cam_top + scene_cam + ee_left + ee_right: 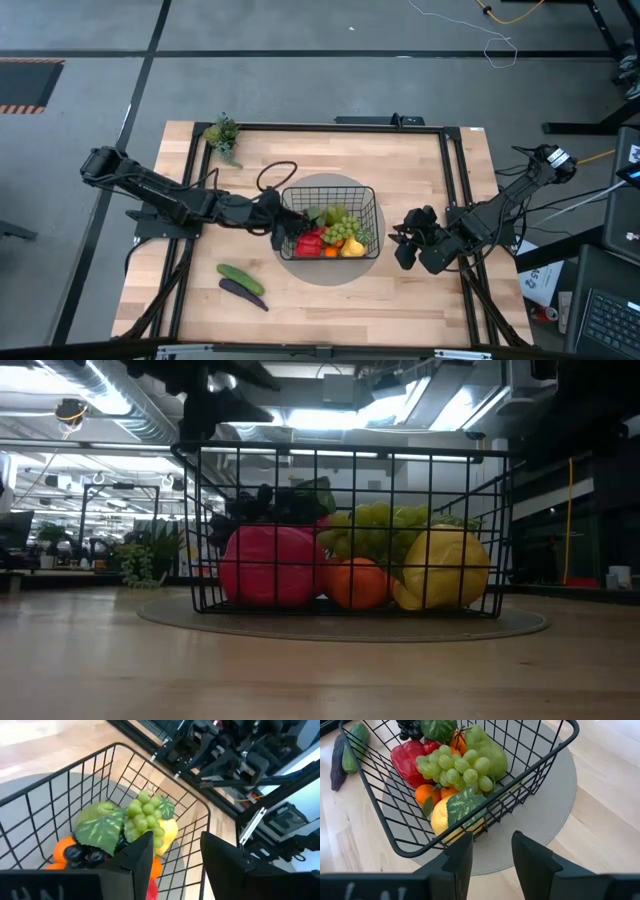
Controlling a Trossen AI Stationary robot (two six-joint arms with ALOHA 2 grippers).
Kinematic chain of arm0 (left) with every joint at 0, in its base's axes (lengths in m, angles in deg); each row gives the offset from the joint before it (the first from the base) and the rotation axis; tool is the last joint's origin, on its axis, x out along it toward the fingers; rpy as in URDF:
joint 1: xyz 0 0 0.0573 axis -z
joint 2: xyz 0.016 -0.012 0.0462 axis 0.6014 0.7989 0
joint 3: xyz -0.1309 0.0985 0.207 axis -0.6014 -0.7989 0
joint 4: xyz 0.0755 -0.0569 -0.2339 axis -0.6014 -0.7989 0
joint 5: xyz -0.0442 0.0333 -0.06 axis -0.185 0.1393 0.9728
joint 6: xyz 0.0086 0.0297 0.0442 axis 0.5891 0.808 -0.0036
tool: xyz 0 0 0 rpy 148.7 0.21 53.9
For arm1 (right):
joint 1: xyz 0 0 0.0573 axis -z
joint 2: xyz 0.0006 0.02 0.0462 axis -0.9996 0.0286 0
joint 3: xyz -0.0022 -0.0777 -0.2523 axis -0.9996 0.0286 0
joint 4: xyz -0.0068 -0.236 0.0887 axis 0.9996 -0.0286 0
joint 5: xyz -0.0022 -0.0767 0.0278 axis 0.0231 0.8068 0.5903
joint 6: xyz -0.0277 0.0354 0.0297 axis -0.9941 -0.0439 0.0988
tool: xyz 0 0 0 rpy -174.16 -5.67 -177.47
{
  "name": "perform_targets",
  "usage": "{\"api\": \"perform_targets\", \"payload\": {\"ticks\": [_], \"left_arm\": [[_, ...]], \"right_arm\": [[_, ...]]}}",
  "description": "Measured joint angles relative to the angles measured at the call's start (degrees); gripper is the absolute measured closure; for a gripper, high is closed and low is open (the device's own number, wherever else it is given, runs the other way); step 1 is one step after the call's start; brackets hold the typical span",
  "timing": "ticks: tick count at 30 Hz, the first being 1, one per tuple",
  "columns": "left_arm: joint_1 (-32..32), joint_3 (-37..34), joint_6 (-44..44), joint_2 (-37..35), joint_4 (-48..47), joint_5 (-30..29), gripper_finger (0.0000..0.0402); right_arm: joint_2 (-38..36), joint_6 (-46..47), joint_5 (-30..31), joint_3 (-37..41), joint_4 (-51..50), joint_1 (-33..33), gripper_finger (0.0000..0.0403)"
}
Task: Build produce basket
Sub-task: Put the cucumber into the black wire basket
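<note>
Basket on grey mat holding produce, left gripper released, over its left rim, right gripper parted, empty, just beside its right side.

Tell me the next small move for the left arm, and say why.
Probably lift the left gripper out of the black wire-mesh basket and swing toward the green cucumber on the wooden table. Its fingers are open and empty above the black grapes, while the cucumber and the purple eggplant lie outside. The right gripper waits beside the basket.
</note>
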Motion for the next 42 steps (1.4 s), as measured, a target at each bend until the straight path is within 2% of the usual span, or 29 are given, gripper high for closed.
{"api": "perform_targets", "payload": {"ticks": [3, 5, 7, 11, 14, 18, 21, 25, 29, 32, 37, 40, 42], "left_arm": [[0.3, 0.0, 1.1, 0.0, -0.5, 0.5, 0.0245], [0.4, 0.0, 2.9, -0.3, -0.5, 4.1, 0.0245], [1.0, 0.0, 3.0, -2.2, -1.8, 10.2, 0.0245], [2.0, 0.0, 2.9, -4.7, -1.3, 27.0, 0.0245], [3.8, 0.0, -0.6, -7.5, -0.9, 38.2, 0.0245], [8.9, 0.1, -6.2, -9.9, -4.3, 50.2, 0.0245], [14.5, 0.1, -11.0, -11.2, -8.4, 54.0, 0.0245], [22.4, 0.1, -14.6, -11.5, -10.7, 51.6, 0.0245], [29.3, 0.0, -22.7, -11.5, -16.4, 42.5, 0.0245], [33.0, 0.0, -29.3, -11.5, -25.2, 35.0, 0.0245], [35.7, 0.0, -35.8, -11.5, -43.7, 26.0, 0.0245], [35.8, 0.0, -35.1, -11.4, -51.6, 23.4, 0.0245], [35.8, 0.0, -32.0, -11.4, -53.7, 20.8, 0.0245]], "right_arm": [[0.0, 0.0, 0.1, 0.0, 0.0, 0.0, 0.0266], [0.0, 0.0, 0.1, 0.0, 0.0, 0.0, 0.0266], [0.0, 0.0, 0.1, 0.0, 0.0, 0.0, 0.0266], [0.0, -0.1, 0.1, 0.0, -0.1, 0.0, 0.0266], [0.0, -0.1, 0.1, 0.0, -0.2, 0.0, 0.0266], [0.1, -0.1, 0.2, 0.0, -0.2, 0.0, 0.0266], [0.4, -0.1, 0.2, 0.0, -0.2, 0.0, 0.0266], [1.8, -0.1, 0.3, 0.0, -0.3, 0.0, 0.0266], [4.0, -0.1, 0.2, 0.0, -0.3, 0.0, 0.0266], [5.8, -0.1, 0.2, 0.0, -0.2, 0.0, 0.0266], [7.8, 0.0, 0.1, 0.0, 2.1, 0.0, 0.0266], [7.9, -0.1, 0.1, 0.0, 4.9, 0.0, 0.0266], [7.9, -0.2, 0.1, 0.0, 6.2, 0.0, 0.0266]]}}
